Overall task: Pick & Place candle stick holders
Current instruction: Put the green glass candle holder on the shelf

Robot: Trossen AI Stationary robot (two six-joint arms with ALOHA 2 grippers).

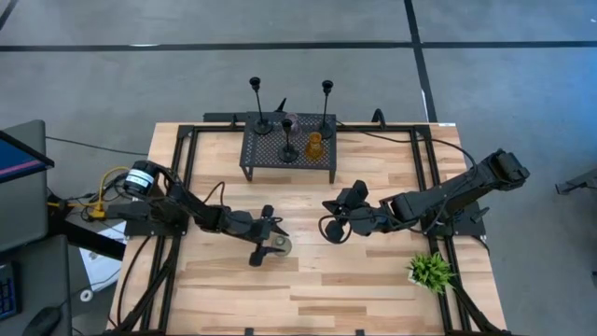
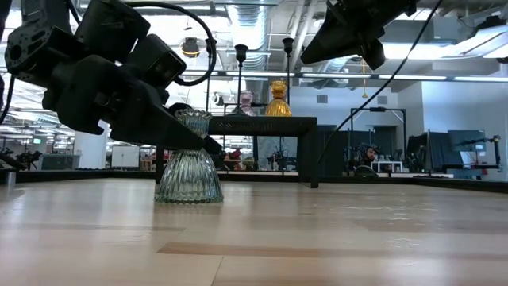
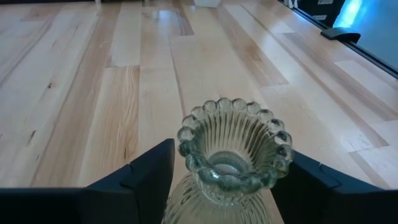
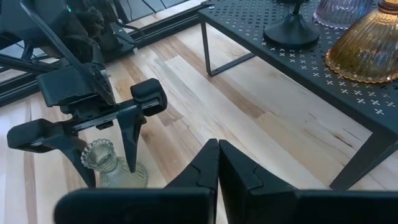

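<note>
We note a lab or open office: wooden desk (image 1: 308, 210), exposed ceiling ducts (image 2: 254, 16), monitors (image 2: 468, 151) behind.

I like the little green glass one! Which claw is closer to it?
Left. The left claw straddles the grey-green glass candle holder, fingers open either side. The right claw hangs shut, off to its side.

Overhead looks straight down; low level across table (image 2: 333, 238); wrists close, all seemingly sharing grey-green holder (image 2: 189, 159).
</note>
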